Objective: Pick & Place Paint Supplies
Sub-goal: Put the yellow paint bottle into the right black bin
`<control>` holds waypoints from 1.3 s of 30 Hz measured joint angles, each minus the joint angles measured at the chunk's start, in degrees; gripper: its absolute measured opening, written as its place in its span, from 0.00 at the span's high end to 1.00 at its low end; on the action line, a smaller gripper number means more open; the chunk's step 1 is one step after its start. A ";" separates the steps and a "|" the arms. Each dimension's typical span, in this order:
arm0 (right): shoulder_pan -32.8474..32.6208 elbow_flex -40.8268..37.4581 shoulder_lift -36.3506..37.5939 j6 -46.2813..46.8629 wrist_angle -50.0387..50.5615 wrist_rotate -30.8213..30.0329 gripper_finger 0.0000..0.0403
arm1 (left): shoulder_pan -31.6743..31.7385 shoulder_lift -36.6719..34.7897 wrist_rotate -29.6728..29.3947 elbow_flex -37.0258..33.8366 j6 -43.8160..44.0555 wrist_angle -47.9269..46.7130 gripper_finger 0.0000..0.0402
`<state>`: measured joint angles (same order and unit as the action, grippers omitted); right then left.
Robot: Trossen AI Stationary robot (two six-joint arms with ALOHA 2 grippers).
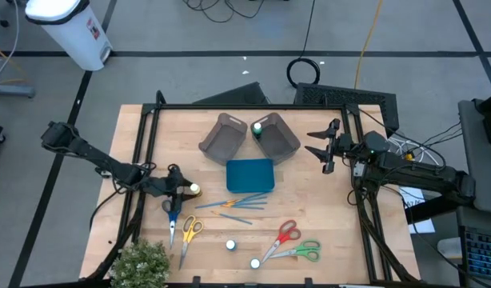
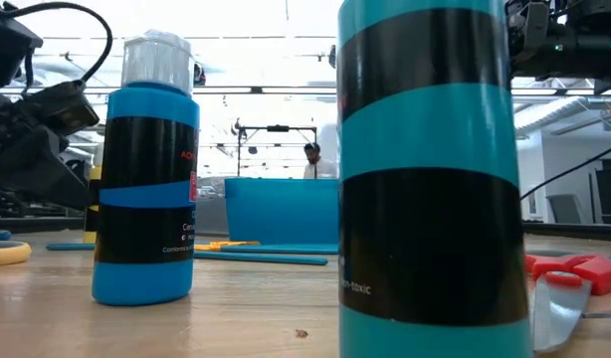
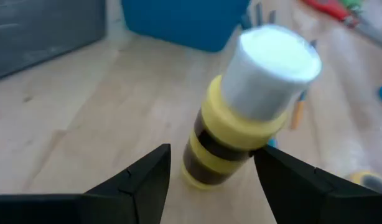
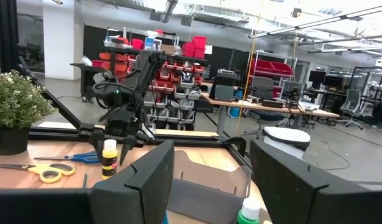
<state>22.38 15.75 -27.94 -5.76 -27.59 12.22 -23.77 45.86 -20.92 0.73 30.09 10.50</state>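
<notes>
The wooden surface [image 1: 317, 220] leaves most open room along its right side and in the bare strip between the bins and the left edge; the near half is cluttered. Two grey-brown bins [image 1: 223, 136] sit side by side toward the far edge, one already holding a white-capped green bottle [image 1: 257, 127], with the teal tray [image 1: 250, 174] just in front of them.

The left gripper [image 1: 184, 190] is near the left edge, its fingers [image 3: 144, 177] spread open on either side of the yellow-banded paint bottle [image 3: 241, 134], which looks tilted in the wrist view and not yet clamped. The main risk, as I judge it, is that closing on a leaning bottle pinches it off-centre and tips or squirts it out sideways. A knocked bottle could roll into the blue-handled scissors [image 1: 173, 214] and yellow-handled scissors [image 1: 189, 230] lying just beside it toward the near edge, or into the thin blue and orange brushes [image 1: 239, 203] between it and the tray.

A carry toward the bins would pass close by the tray wall; a low path could clip it.

The right gripper [image 1: 326, 146] waits above the right side toward the far edge, fingers open and empty, well apart from everything. Red-handled scissors [image 1: 285, 234], green-handled scissors [image 1: 303, 252] and two small bottles [image 1: 230, 246] lie near the near edge.
</notes>
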 joint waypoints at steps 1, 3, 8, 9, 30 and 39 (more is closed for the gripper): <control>-0.01 0.00 0.00 0.11 0.02 -0.01 0.50 | 0.00 0.12 -0.61 0.00 0.14 -0.13 0.40; 0.00 0.00 0.00 0.11 0.14 0.01 0.50 | 0.00 0.75 -1.21 0.02 0.23 0.28 0.40; -0.01 0.00 -0.02 0.13 0.24 0.03 0.50 | 0.00 4.40 -1.31 0.07 -0.54 3.28 0.40; 0.00 0.00 -0.02 0.14 0.24 0.03 0.50 | 0.00 5.50 -1.45 0.07 -1.30 4.66 0.40; 0.00 0.00 -0.02 0.18 0.24 0.05 0.50 | 0.03 25.83 -2.82 0.22 -7.28 34.39 0.68; 0.00 0.00 -0.02 0.19 0.01 0.06 0.50 | 1.65 21.72 -4.55 6.81 -7.27 36.41 0.71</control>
<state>22.38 15.75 -27.97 -5.57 -27.58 12.28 -22.12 67.59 -25.46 7.54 22.83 46.91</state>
